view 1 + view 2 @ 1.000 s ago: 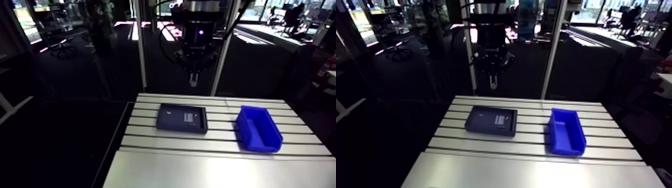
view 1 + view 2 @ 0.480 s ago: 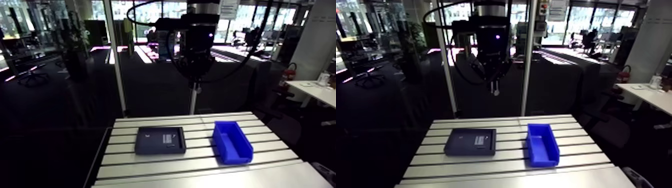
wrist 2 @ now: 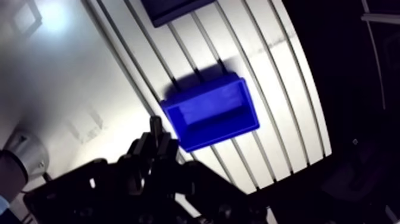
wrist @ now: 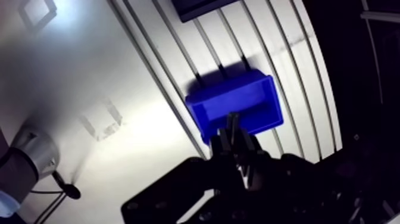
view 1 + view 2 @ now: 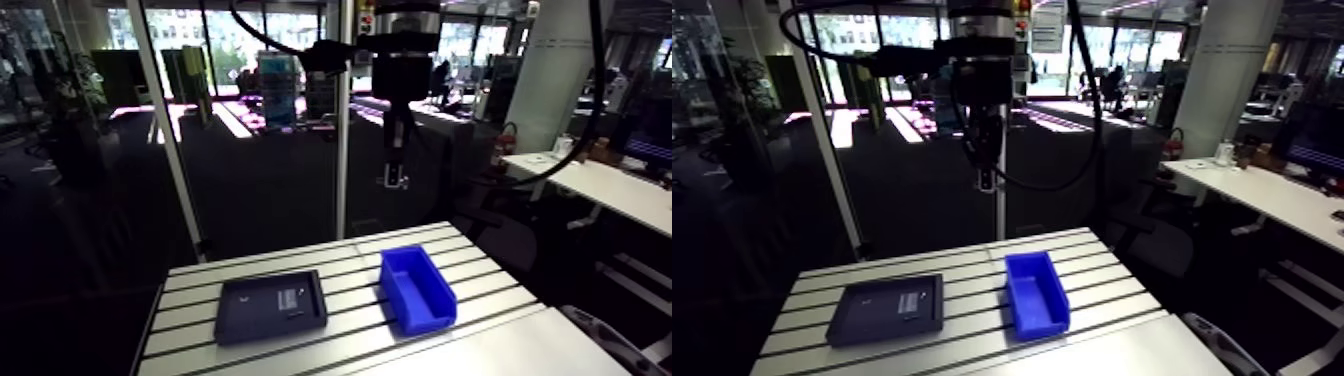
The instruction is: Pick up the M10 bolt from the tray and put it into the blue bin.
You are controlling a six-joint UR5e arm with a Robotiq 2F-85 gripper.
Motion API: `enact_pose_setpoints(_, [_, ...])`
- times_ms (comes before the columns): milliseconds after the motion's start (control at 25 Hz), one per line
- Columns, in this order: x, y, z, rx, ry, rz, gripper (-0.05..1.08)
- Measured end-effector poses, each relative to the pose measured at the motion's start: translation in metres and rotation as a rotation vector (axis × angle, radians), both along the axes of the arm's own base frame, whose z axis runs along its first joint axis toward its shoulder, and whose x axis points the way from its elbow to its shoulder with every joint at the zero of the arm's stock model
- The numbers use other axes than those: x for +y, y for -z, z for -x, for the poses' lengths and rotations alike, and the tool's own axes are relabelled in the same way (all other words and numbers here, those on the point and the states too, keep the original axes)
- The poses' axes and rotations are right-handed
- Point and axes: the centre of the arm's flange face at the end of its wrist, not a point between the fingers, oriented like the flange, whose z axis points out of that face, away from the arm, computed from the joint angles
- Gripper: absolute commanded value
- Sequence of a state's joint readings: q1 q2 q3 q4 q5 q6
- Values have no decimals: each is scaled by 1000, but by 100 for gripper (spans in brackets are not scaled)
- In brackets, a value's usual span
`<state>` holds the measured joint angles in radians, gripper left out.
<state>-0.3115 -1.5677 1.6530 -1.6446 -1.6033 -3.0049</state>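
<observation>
Gripper (image 4: 231,117) high over the blue bin (image 5: 428,312), jaws nearly together.
Whether the M10 bolt is between them I cannot tell; it is too small. The dark tray (image 5: 245,310) lies left of the bin, apart, on the table (image 5: 180,312).

The bin (image 5: 405,310) is bright blue, the tray (image 5: 245,312) dark navy, the table (image 5: 480,345) silver with dark stripes.
</observation>
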Motion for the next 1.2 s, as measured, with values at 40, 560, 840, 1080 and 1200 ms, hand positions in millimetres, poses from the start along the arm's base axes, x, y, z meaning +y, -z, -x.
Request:
enact_pose_setpoints(40, [3,3,1,-8,-49,1,105])
enact_pose_setpoints(560, [36,43,19,-65,-352,9,105])
enact_pose_setpoints(840, [54,71,16,-48,-352,3,105])
enact_pose_setpoints(1080, [67,97,16,-51,-357,6,105])
enact_pose_setpoints(1200, [73,109,17,-47,-356,3,105])
